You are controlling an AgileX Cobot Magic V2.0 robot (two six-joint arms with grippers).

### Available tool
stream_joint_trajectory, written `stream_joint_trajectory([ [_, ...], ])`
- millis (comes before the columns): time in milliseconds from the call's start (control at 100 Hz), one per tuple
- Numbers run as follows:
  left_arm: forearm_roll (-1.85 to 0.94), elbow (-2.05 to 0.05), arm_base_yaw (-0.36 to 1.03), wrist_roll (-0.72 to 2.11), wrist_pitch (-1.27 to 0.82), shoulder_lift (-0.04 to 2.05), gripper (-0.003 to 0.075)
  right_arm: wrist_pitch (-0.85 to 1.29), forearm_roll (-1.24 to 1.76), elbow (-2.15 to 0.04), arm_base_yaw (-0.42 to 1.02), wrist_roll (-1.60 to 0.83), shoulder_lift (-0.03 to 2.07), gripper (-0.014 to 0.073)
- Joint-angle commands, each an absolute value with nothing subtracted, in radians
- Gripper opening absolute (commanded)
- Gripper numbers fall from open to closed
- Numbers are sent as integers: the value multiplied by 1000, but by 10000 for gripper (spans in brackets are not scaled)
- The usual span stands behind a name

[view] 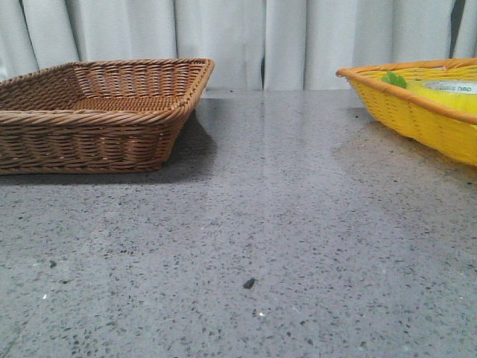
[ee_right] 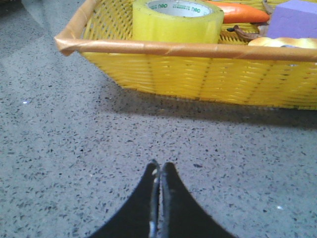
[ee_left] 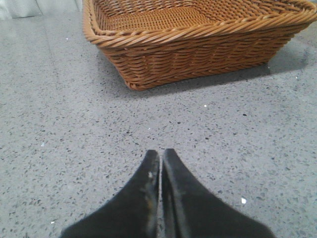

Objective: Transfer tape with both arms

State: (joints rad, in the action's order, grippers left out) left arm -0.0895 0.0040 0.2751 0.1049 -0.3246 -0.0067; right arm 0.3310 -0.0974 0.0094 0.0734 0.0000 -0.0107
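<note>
- Front view shows nothing of the transfer begun: the tape (view: 456, 92) lies in the yellow basket (view: 402, 104) on my right, and neither of my arms appears in that picture.
- My right gripper (ee_right: 160, 168) hangs low over the grey speckled desk (ee_right: 74, 148), its jaws pressed together with only a hairline seam between them, holding nothing.
- My left gripper (ee_left: 161, 156) is the same: jaws pressed together, empty, above the desk and short of the brown wicker basket (ee_left: 198, 44).
- By my reckoning every step is still ahead: the right jaws must spread, reach over the yellow rim and take the roll; then comes a handover to the left jaws. The brown basket looks the likely place to set it down, though that is my guess.
- Yellow basket, from my right wrist: the tape stands flat on its side just behind the near rim, white core with printed lettering facing up. Beyond it lie an orange object (ee_right: 242, 12), a purple block (ee_right: 297, 20), and a pale shiny thing (ee_right: 277, 42) I cannot identify. The front view also shows a bit of green (view: 394, 78) at the rim.
- Brown wicker basket: what I see of its floor holds nothing.
</note>
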Motion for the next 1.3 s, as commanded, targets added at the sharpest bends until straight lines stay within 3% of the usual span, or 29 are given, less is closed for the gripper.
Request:
stream_joint_trajectory([
  [0, -99, 12, 274, 96, -266, -34, -21, 309, -97, 32, 66, -9, -32, -67],
  [1290, -91, 12, 274, 96, -251, -34, -21, 279, -97, 32, 66, -9, -32, -67],
])
